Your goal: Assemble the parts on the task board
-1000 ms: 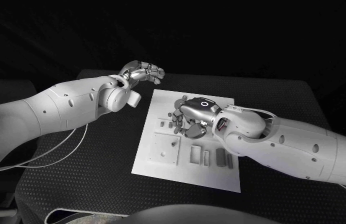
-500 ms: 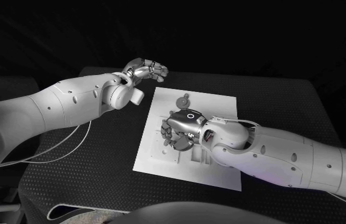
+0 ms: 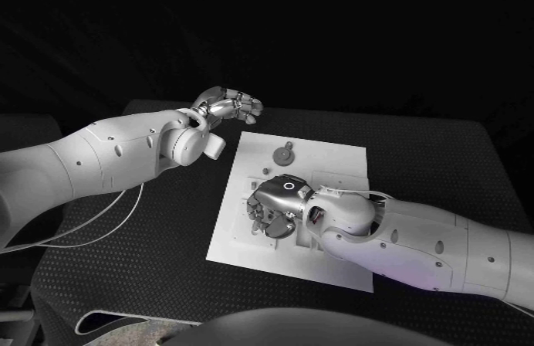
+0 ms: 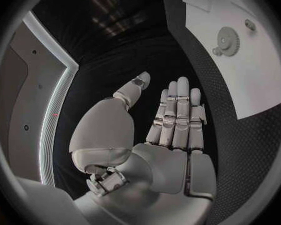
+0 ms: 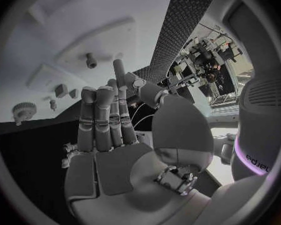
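Your left hand [image 3: 228,105] hangs over the black table [image 3: 133,245], just off the far left corner of the board [image 3: 334,161], apart from it. In the left wrist view this hand [image 4: 172,120] holds nothing; its fingers [image 4: 181,110] stand straight and close together, with the thumb set apart.

The board lies in the middle of the table. At its far end you have a gear [image 3: 286,154] lying flat, with a small round part just beyond it. The left wrist view gives the same gear [image 4: 228,40] on the white plate [image 4: 259,80].

Your right hand [image 3: 275,205] is low over the board's left middle, covering the parts there. Whether it touches the plate, you cannot tell from the head view. In the right wrist view this hand [image 5: 109,130] holds a small peg, fingers [image 5: 97,115] extended side by side, pointing toward the board [image 5: 65,30]. Ahead of them stand a peg [image 5: 91,61], small blocks [image 5: 60,90] and a gear [image 5: 24,109].
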Robot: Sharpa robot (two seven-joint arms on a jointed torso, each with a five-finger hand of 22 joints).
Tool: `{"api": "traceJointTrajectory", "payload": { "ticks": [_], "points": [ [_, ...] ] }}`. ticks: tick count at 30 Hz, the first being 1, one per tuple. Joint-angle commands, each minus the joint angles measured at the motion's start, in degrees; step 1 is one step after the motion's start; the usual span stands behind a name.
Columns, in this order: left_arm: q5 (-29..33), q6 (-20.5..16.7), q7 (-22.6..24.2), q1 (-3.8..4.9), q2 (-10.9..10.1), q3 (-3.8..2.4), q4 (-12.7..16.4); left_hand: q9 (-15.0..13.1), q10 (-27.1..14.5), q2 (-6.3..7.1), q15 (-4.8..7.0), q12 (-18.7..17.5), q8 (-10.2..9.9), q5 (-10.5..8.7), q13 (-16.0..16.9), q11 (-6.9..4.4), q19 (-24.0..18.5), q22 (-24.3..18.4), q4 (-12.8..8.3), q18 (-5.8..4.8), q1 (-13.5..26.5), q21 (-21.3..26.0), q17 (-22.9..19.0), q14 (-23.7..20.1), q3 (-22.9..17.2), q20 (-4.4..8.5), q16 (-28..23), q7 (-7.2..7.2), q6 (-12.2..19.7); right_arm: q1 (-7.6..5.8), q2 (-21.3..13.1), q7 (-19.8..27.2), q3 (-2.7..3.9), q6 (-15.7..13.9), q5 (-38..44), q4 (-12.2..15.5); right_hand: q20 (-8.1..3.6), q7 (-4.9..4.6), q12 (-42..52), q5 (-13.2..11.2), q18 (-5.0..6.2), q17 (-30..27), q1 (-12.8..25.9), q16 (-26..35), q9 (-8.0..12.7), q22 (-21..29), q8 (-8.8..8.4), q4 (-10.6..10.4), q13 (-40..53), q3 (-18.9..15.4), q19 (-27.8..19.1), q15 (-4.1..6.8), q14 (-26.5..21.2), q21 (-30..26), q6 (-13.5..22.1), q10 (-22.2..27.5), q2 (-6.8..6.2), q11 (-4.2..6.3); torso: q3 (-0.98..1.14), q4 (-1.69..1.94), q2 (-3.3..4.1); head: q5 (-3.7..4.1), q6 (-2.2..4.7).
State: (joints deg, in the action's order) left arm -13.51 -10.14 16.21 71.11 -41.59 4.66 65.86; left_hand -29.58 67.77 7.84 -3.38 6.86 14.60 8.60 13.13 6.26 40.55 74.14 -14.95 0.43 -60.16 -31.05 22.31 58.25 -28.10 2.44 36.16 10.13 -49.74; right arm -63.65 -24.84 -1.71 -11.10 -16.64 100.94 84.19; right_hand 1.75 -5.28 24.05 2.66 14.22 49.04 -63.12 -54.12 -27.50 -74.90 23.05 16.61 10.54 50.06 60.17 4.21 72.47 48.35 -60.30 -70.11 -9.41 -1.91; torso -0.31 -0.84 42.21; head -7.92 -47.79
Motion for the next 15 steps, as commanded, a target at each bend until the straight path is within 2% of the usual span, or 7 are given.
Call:
{"api": "traceJointTrajectory", "payload": {
  "ticks": [1,15],
  "points": [
    [0.4,0.7,0.5,0.05,0.2,-0.04,0.1,0.1,0.2,-0.33,-0.07,-0.3,0.2,-0.17,-0.1,0.23,0.2,0.1,0.3,0.54,0.3,0.3,0.1,0.4,-0.1,-0.21,-0.3,0.02,0.4,0.05,0.1,-0.1,0.0,0.6,1.6,0.0,-0.27,0.03,0.0,0.1,0.78,0.1,-0.2,-0.3,-0.7,-1.1,0.21,-0.1,0.1,0.3,-0.1,0.34,-0.2,0.2,-0.5,-0.6,0.68,0.21,0.06,-0.12,-0.01,-0.11,0.04],
    [0.4,0.8,0.5,0.05,0.3,-0.04,0.0,0.1,0.2,-0.41,-0.08,-0.3,0.2,-0.14,-0.1,0.23,0.2,0.1,0.4,0.54,0.3,0.3,0.2,0.4,-0.1,-0.21,-0.4,0.02,0.4,0.11,0.5,-0.1,-0.45,1.6,1.8,-0.1,-0.27,0.03,-0.1,0.1,0.78,0.1,-0.1,-0.4,-0.8,-1.1,0.22,-0.1,0.2,0.3,-0.1,0.34,-0.3,0.3,-0.5,-0.7,0.7,0.21,0.09,-0.16,-0.03,-0.26,-0.3]
  ]
}}
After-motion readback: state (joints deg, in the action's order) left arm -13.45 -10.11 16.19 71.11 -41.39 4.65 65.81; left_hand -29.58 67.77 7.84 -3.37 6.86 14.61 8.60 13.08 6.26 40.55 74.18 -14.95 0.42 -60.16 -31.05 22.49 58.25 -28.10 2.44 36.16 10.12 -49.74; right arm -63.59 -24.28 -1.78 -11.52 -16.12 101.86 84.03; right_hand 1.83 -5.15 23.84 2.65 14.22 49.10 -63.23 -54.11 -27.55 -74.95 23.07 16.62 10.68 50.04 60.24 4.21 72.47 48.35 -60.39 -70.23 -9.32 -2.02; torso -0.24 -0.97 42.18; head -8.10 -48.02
